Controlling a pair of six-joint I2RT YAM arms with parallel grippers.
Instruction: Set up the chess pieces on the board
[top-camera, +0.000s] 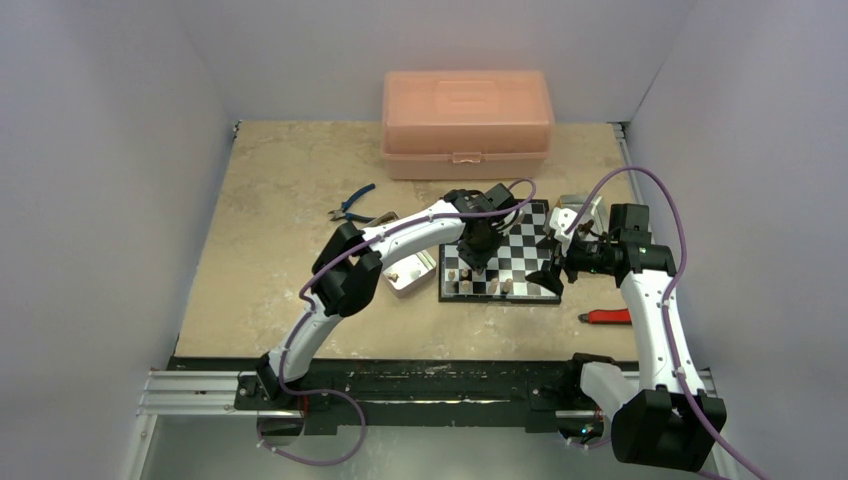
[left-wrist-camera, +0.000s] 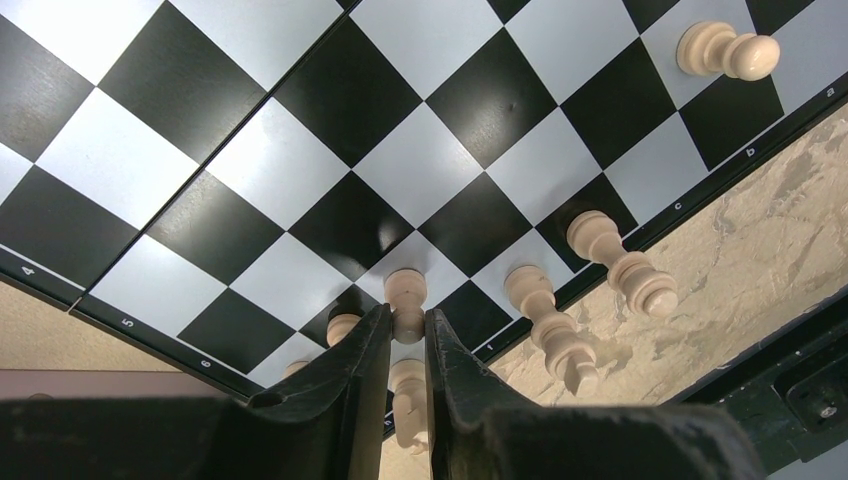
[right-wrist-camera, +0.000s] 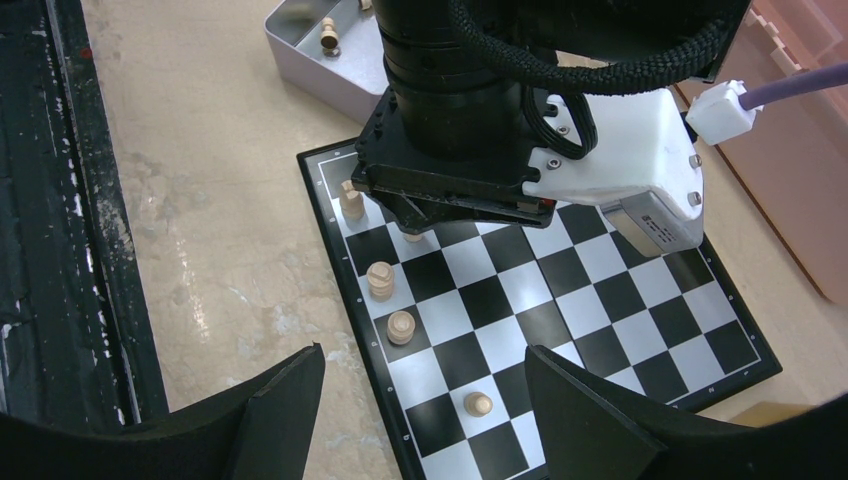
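Board lies flat mid-table, black/silver checks, just in front of pink box

Left gripper is down over the board's near-left area. Jaws nearly closed, with tan pawn pinched between the tips. Both fingers sit flush on the pawn's sides, no gap visible. Pawn is upright and close to the board's edge; can't tell whether its base bears on the square. Another tan piece sits lower in the slot between the fingers, partly hidden

Other chess pieces, seen from the right wrist: three tan ones upright and spaced along the edge row nearest the arm bases, plus a fourth further along and slightly in from the edge. Left wrist view shows two taller tan ones side by side at the border, and one more toward the far corner

Right gripper hangs above the board's right side, jaws wide apart, nothing between them, touching nothing

Metal tin sits just beside the board's left edge with at least one tan piece inside. Blue-handled pliers lie further left and back. Red-handled tool lies on the table near the board's front-right corner, apart from it
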